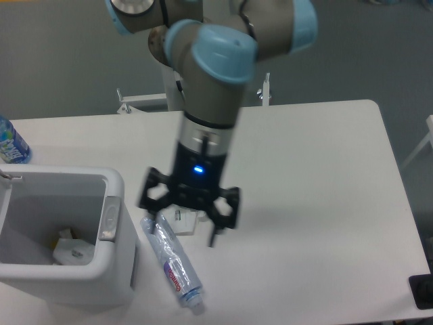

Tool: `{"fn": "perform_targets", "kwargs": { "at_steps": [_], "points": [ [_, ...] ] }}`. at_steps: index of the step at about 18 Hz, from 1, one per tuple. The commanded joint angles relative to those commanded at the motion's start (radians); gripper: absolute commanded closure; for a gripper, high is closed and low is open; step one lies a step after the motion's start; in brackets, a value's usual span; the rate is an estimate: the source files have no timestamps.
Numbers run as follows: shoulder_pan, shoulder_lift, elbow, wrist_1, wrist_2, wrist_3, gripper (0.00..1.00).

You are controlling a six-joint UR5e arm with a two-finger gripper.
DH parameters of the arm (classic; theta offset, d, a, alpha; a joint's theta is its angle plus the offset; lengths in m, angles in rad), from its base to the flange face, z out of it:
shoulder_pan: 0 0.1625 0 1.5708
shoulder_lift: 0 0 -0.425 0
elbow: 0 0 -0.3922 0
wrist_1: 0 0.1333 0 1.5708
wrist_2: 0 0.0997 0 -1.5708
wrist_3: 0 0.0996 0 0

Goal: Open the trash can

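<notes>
While the arm reaches down from the top of the view, its grey segments and light blue joint caps fold into a near-vertical wrist with a small blue light glowing on it. At its end the black tool hangs over the front-left part of the white bench, its two fingers spread apart and gripping nothing. The tool is slightly blurred.

At the front-left corner of the bench stands the trash can, a large boxy white bin with rounded corners. Its top is open, and crumpled pale rubbish shows inside. A grey latch sits on the rim nearest the tool. The tool is just beside the can and apart from it.

On the bench right of the can lies a clear plastic bottle with a purple label, set on a slant, its upper end below the tool's left finger. Whether they touch cannot be told. Another bottle, with a blue label, stands at the left edge behind the can.

Beyond the bench lies grey floor, and metal brackets show at the far edge.
</notes>
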Motion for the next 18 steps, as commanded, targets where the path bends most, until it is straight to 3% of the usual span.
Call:
{"fn": "perform_targets", "kwargs": {
  "at_steps": [6,12,18],
  "points": [
    [0.028,-0.060,0.003,0.000,0.117,0.107,0.00],
    [0.048,-0.072,-0.070,-0.009,0.246,0.356,0.00],
    [0.051,-0.077,-0.110,-0.003,0.263,0.382,0.00]
  ]
}}
